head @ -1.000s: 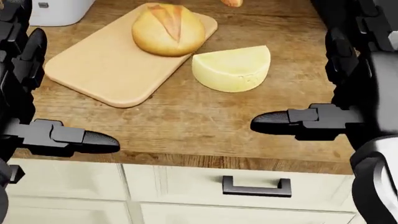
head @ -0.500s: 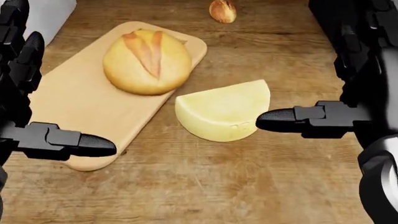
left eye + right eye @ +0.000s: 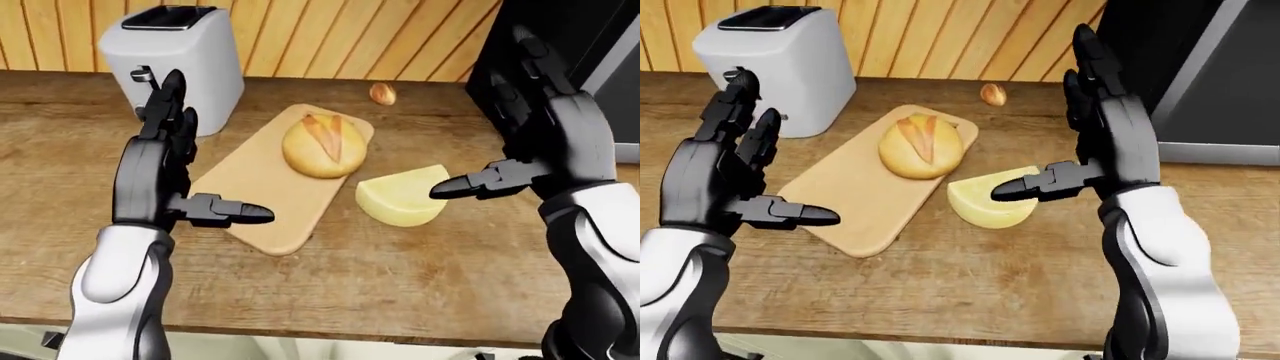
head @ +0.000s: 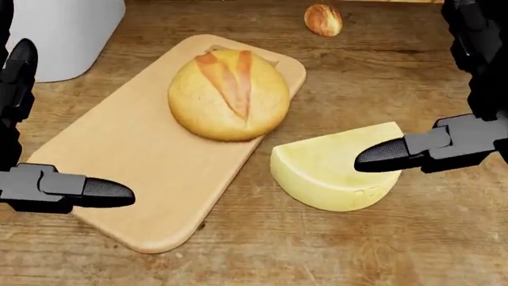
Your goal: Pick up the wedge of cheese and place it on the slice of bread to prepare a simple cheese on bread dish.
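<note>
A pale yellow wedge of cheese lies on the wooden counter, just right of a light wooden cutting board. A round bread loaf sits on the board's upper right end. My right hand is open, held above the cheese's right side, its thumb pointing left over the wedge without touching. My left hand is open and empty above the board's left part, thumb pointing right.
A white toaster stands at the upper left of the counter. A small brown roll lies above the board. A dark appliance fills the upper right. The counter's near edge runs along the bottom of the left-eye view.
The camera has moved in and shifted, so the board, loaf and cheese sit lower and larger. My right thumb now overlaps the cheese's right side; both hands remain open.
</note>
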Robot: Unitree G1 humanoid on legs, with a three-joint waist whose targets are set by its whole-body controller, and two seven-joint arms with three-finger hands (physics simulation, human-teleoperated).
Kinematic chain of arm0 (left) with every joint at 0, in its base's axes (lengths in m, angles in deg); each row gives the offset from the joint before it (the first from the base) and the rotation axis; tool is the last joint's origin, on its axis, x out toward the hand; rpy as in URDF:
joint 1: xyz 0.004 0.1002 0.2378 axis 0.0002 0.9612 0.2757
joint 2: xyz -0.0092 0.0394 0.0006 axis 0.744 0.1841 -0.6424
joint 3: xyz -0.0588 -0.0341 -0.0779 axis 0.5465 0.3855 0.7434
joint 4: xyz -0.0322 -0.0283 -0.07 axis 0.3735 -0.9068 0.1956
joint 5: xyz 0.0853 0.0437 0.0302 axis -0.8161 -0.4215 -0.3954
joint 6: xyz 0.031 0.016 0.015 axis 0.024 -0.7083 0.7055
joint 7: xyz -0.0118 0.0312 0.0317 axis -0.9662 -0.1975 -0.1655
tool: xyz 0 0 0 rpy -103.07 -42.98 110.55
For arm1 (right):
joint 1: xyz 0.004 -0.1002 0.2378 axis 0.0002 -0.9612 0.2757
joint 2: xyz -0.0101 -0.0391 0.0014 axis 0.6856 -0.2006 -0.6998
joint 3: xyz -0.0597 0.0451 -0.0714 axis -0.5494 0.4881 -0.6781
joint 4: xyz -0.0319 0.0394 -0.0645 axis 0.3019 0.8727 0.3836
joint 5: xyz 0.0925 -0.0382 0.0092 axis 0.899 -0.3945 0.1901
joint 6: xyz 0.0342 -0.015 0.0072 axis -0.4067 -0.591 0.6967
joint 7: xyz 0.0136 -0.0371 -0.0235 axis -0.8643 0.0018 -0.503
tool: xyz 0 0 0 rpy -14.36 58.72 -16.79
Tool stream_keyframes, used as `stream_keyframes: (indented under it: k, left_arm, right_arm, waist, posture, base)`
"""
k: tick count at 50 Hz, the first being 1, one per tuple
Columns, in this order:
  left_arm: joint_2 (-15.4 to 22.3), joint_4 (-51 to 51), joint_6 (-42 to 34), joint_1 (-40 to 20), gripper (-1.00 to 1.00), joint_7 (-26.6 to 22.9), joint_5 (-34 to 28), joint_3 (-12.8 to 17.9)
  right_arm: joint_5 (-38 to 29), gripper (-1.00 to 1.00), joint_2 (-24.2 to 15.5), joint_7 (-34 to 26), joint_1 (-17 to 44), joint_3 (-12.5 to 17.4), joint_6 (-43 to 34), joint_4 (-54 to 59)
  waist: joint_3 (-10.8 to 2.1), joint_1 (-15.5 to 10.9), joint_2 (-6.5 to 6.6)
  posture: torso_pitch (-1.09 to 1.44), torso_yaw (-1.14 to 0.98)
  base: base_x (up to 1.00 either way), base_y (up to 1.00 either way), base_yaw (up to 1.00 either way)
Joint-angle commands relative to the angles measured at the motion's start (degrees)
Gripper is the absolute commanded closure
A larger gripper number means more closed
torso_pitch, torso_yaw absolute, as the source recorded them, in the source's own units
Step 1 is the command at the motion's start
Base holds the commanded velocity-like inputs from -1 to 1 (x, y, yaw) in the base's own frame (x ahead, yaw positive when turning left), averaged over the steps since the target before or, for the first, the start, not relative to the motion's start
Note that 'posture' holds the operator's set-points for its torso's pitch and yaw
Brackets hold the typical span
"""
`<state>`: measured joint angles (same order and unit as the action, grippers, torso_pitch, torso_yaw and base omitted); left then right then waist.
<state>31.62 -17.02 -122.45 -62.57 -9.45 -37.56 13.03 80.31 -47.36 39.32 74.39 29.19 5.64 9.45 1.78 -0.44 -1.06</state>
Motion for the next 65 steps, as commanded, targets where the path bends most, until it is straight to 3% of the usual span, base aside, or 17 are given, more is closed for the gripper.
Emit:
stream_keyframes:
  k: [1, 5, 11, 24, 43, 65]
  left_arm:
    - [0.3, 1.2, 1.8, -1.3, -1.0, 0.2, -0.1, 0.0]
    - [0.3, 1.2, 1.7, -1.5, -1.0, 0.3, -0.2, -0.2]
    - [0.2, 1.4, 1.5, -1.5, -1.0, 0.3, -0.1, 0.0]
    - [0.2, 1.5, 1.8, -1.2, -1.0, 0.4, 0.1, 0.0]
    - [0.8, 1.7, 1.6, -1.5, -1.0, 0.5, 0.8, 0.7]
    - [0.9, 1.4, 1.1, -2.2, -1.0, 0.5, 0.6, 0.5]
  right_arm:
    - [-1.8, -1.0, -1.0, -3.9, 1.3, 0.6, 0.7, -1.5]
    - [-4.7, -1.0, -2.0, -8.9, 1.9, 0.0, 0.5, -1.2]
    - [-10.9, -1.0, -1.9, -15.8, 3.8, -3.1, 3.9, 3.1]
    - [-23.7, -1.0, 2.3, -27.1, 4.7, -7.2, 10.5, 10.0]
    - [-35.5, -1.0, 5.8, -32.7, 5.5, -9.5, 22.0, 22.3]
    - [-42.3, -1.0, 7.3, -36.5, 4.6, -10.5, 26.4, 28.7]
  waist:
    - [-1.13, 0.0, 0.07]
    - [-0.99, 0.1, 0.12]
    - [-0.78, 0.3, 0.32]
    - [-0.81, 0.5, 0.77]
    - [-1.13, 0.7, 1.16]
    - [-1.62, 0.7, 0.6]
  posture:
    - [0.0, 0.0]
    - [0.0, 0.0]
    - [0.0, 0.0]
    - [0.0, 0.0]
    - [0.0, 0.0]
    - [0.0, 0.0]
  base:
    - [0.0, 0.0, 0.0]
    - [0.0, 0.0, 0.0]
    - [0.0, 0.0, 0.0]
    - [0.0, 0.0, 0.0]
    - [0.0, 0.0, 0.0]
    - [0.0, 0.0, 0.0]
